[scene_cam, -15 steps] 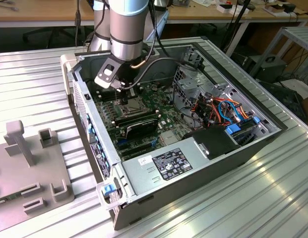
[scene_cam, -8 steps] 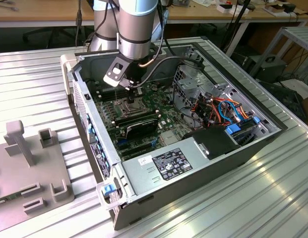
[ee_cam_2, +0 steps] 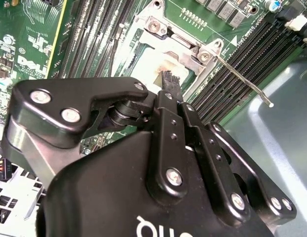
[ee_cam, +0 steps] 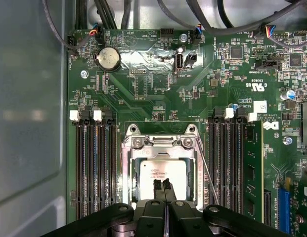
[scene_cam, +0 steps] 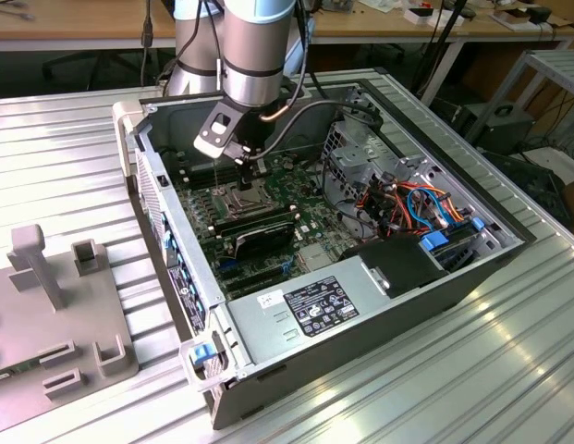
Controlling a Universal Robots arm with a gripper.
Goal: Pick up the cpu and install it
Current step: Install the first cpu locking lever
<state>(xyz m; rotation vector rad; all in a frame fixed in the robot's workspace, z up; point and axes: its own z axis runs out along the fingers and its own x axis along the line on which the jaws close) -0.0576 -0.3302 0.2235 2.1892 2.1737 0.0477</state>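
Arm (scene_cam: 254, 55) is down inside the open computer case (scene_cam: 379, 296), which lies on the ribbed metal tabletop (scene_cam: 508, 370). The gripper (ee_cam: 162, 183) is parked directly above the socket frame (ee_cam: 160, 143) on the green motherboard (ee_cam: 158, 84). Its fingers (ee_cam: 157, 187) are pressed together, with nothing visible between them. The cpu (ee_cam: 146, 177) lies flat inside the socket frame, silver top up, edges square to the frame. The fingertips overlap the middle of the cpu in the first wrist view; I can't tell whether they touch it or hang just above. The second wrist view agrees: the gripper (ee_cam_2: 168, 80) tip is over the pale cpu (ee_cam_2: 151, 69), inside the frame. A thin wire lever (ee_cam_2: 242, 79) sticks out from one corner of the socket frame, alongside one bank of memory slots (ee_cam: 227, 168). A second bank of slots (ee_cam: 94, 168) sits just beside the frame on the opposite side. A coin battery (ee_cam: 108, 58) sits well apart from the socket frame, near the board edge. A grey power supply box (scene_cam: 310, 310) is well apart from the frame, at the case end.
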